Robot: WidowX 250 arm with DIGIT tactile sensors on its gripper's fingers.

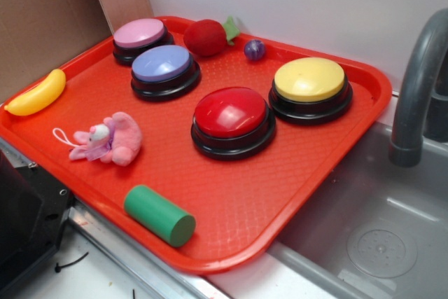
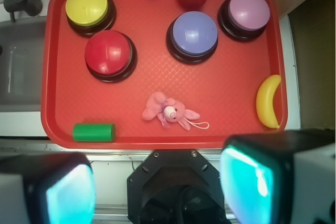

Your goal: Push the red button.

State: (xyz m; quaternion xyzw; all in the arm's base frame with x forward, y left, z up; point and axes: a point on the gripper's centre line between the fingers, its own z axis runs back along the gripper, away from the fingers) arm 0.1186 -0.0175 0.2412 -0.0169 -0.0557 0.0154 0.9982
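The red button [image 1: 230, 112], a glossy red dome on a black ring base, sits near the middle of the red tray [image 1: 231, 201]. It shows in the wrist view [image 2: 108, 52] at the tray's left middle. My gripper [image 2: 157, 187] is high above the tray's near edge, well back from the button. Its two fingers [image 2: 71, 195] with teal pads stand wide apart with nothing between them. The gripper is out of the exterior view.
On the tray: a yellow button [image 1: 310, 80], a blue button [image 1: 162, 64], a pink button [image 1: 139, 33], a fuzzy red ball with green leaf [image 1: 206, 37], a small purple ball [image 1: 254, 50], a pink plush toy [image 1: 112, 138], a green cylinder [image 1: 159, 214], a yellow banana [image 1: 36, 94]. A sink and grey tap [image 1: 416, 96] lie right.
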